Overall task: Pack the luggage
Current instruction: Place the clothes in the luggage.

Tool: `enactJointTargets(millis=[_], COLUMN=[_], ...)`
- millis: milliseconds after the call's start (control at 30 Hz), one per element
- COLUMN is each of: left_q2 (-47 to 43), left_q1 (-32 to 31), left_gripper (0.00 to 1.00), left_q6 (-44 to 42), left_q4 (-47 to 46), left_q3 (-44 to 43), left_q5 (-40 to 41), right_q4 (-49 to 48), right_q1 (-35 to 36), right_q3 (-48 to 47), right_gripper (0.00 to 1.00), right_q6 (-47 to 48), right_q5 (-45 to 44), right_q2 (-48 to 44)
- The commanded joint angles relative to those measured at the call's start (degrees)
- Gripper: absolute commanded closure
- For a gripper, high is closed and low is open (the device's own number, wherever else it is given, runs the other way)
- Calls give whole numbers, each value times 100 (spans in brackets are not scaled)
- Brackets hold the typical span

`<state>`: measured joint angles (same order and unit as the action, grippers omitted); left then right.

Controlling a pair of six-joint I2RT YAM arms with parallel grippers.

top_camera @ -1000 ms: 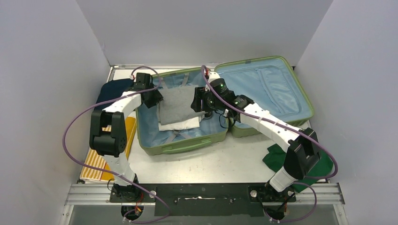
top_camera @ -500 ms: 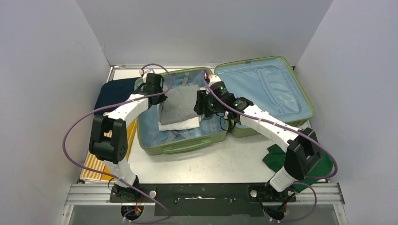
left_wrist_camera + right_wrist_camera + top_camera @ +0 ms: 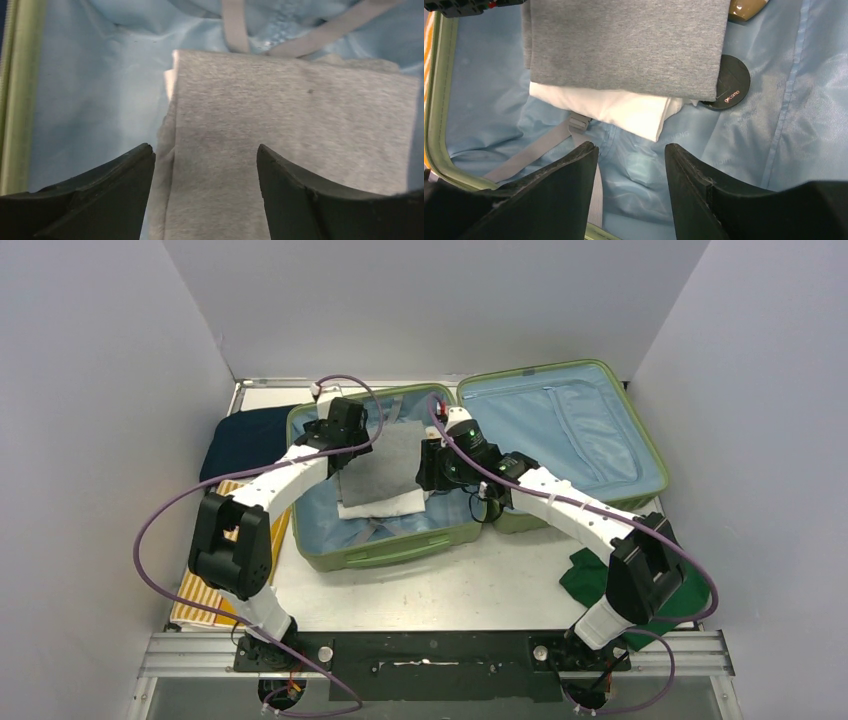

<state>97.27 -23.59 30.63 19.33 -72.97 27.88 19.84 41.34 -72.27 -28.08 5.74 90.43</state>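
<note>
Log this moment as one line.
left pincer: open above grey garment | right pincer: open, empty | grey garment on white garment inside luggage

Plain pale grey walls (image 3: 420,300) close in on three sides of a white worktop (image 3: 450,590), an aluminium rail (image 3: 200,655) along its near edge, evenly lit.

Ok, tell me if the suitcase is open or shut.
Open. The suitcase lies flat, its lid swung out to the right, blue lining showing in both halves, a grey garment inside the left half.
</note>
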Motion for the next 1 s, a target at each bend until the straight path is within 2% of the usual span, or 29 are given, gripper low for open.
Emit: enactJointTargets(millis=[0,100,167,233,267,300,400,467,500,733,967], left_q2=[-72,-262,-411,-591,-648,-636,-217,162,292,555,973], left_q1=[179,161,129,153,197,249,482,634,729,1213,1299], left_gripper=[24,18,17,19,24,29,66,91,100,100,100], left_q6=[137,29,-45,-114,-105,-48,246,420,548,1015,1000], left_q4=[225,387,321,-89,-365,-596,-787,-662,-620,-644,-192], left_q3=[-185,-388,-471,-346,-247,-198,-339,-474,-472,217,175], left_q5=[281,718,716,-17,-487,-1023,-2322,-2732,-2781,-2854,-2847], right_q4=[-212,-192,-181,-182,-182,-177,-182,-188,-182,-157,-184], right_q1=[41,43,40,39,44,48,49,49,49,48,50], right_q3=[11,19,12,3,9,15,71,112,136,304,355], right_gripper=[48,47,47,47,47,48,49,49,49,50,50], right_q6=[28,47,54,61,57,57,25,-13,-14,-13,-31], right_q5=[-143,-143,-139,-143,-139,-135,-118,-112,-114,-96,-40], right_q2=[-396,-436,-428,-420,-421,-421,-474,-560,-604,-882,-1001])
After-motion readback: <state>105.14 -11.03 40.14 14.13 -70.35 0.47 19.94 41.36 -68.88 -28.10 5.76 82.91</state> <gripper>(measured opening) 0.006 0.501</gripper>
